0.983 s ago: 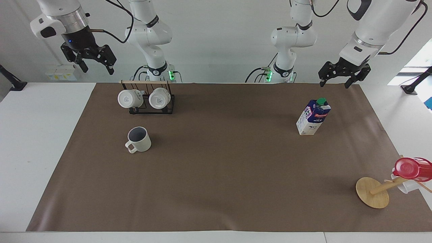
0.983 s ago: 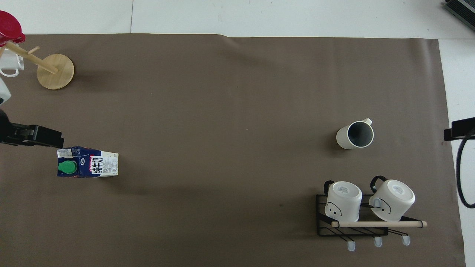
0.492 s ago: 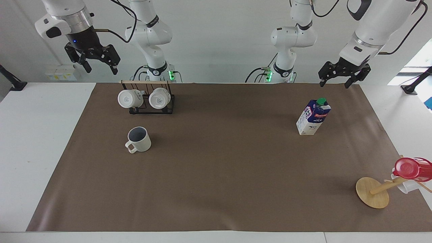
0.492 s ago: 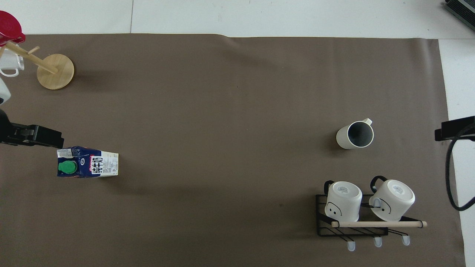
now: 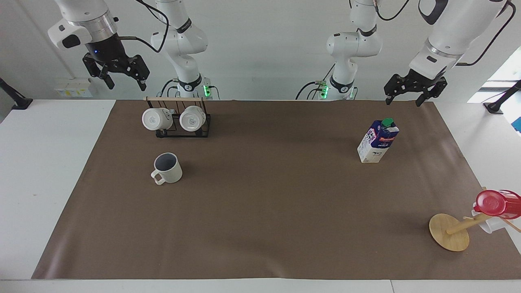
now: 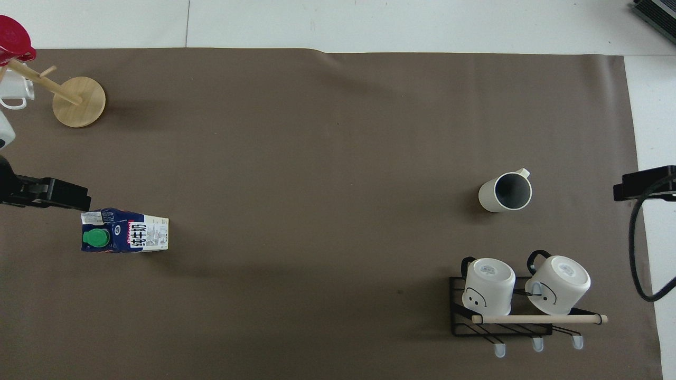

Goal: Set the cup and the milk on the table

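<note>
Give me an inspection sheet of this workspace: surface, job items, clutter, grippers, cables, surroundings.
Surface: white table under a brown sheet.
Job items: cup upright on the sheet toward the right arm's end; milk upright toward the left arm's end. Neither held.
Clutter: wire rack with two white mugs, nearer the robots than the cup; wooden mug tree carrying a red cup.
Grippers: left gripper open, raised over the sheet's edge near the milk; right gripper open, raised near the rack. Both empty.
Cables: black cables on both arms, off the table.
Surroundings: white wall.
</note>
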